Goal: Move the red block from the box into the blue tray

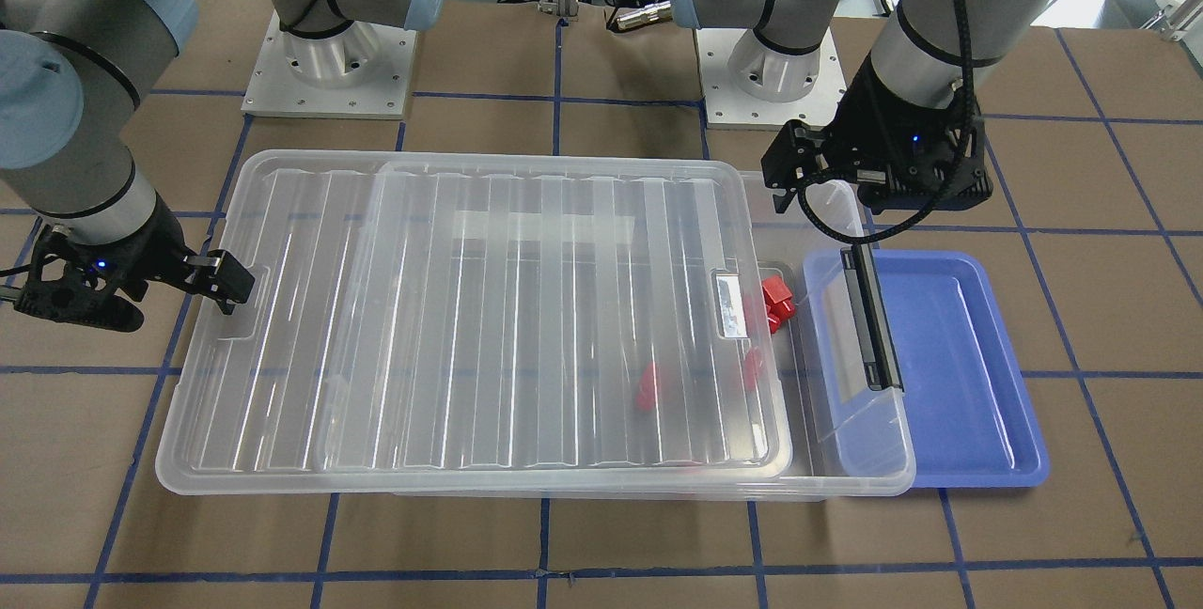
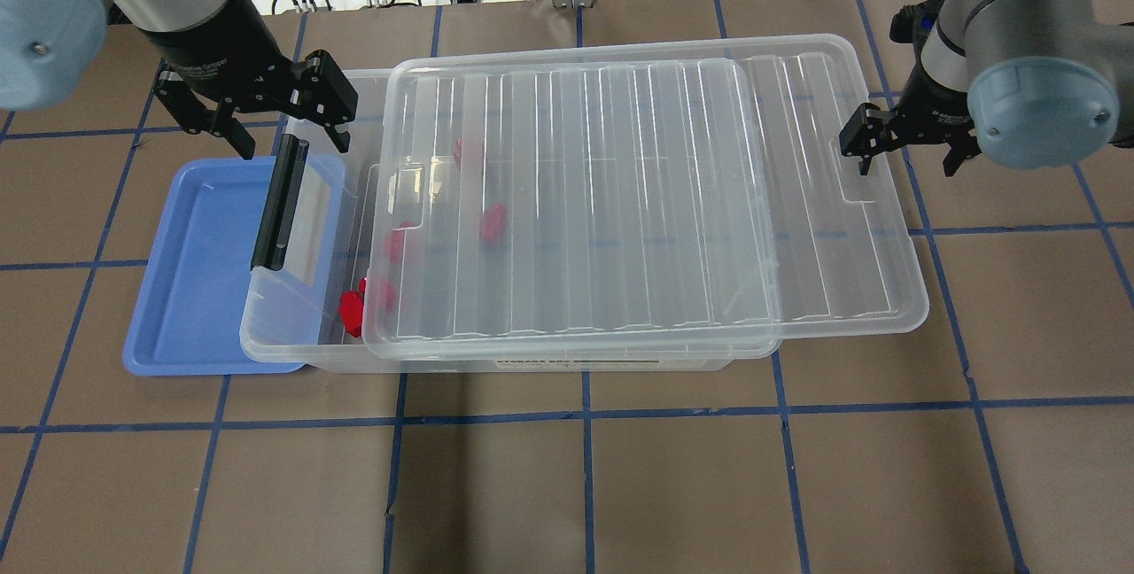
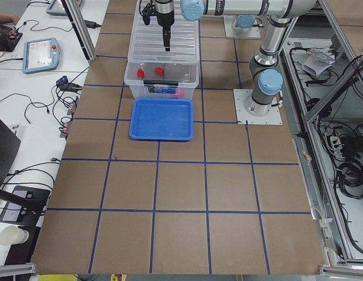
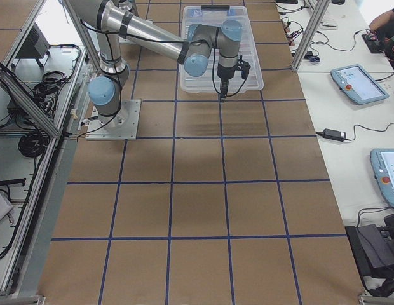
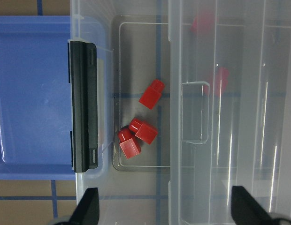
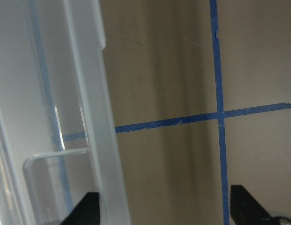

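Observation:
The clear box (image 2: 301,352) lies across the table, its left end resting over the rim of the blue tray (image 2: 190,290). Its ribbed lid (image 2: 638,193) is slid toward my right, leaving a gap at the latch handle (image 2: 279,202) end. Three red blocks (image 5: 151,93) lie in that gap; others show blurred under the lid (image 2: 493,222). My left gripper (image 2: 283,127) is open and empty above the box's handle end; the left wrist view (image 5: 166,211) looks down on the gap. My right gripper (image 2: 904,149) is open at the lid's far edge, which lies between its fingers (image 6: 166,211).
The blue tray (image 1: 959,365) holds nothing. The two arm bases (image 1: 329,64) stand behind the box. The brown table surface with its blue tape grid (image 2: 585,414) stretches in front of the box.

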`<state>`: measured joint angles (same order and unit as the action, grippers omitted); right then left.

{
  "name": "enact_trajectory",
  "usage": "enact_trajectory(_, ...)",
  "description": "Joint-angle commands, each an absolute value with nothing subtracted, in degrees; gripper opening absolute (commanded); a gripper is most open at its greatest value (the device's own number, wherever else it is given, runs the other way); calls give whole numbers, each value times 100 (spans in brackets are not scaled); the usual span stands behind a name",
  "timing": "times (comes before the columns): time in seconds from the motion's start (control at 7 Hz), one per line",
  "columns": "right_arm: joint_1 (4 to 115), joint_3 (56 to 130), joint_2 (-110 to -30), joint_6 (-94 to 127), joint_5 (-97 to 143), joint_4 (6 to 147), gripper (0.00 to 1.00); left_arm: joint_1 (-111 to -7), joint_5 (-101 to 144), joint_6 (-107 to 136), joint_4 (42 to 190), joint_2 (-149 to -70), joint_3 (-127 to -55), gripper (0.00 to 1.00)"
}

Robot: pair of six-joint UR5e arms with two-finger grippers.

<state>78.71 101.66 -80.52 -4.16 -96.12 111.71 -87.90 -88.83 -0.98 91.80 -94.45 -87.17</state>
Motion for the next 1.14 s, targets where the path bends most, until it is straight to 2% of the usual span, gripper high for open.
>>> enact_trajectory(0.0,7674,10160,-8094,-465,-9607,11127,100,-8789,-8790,-70,9071,-9737,-8728,100)
enact_trajectory(1.0,7199,10160,-8200,-754,-9730,11092,100,-8798,-8639,-298,8756,-10431,-8877,100)
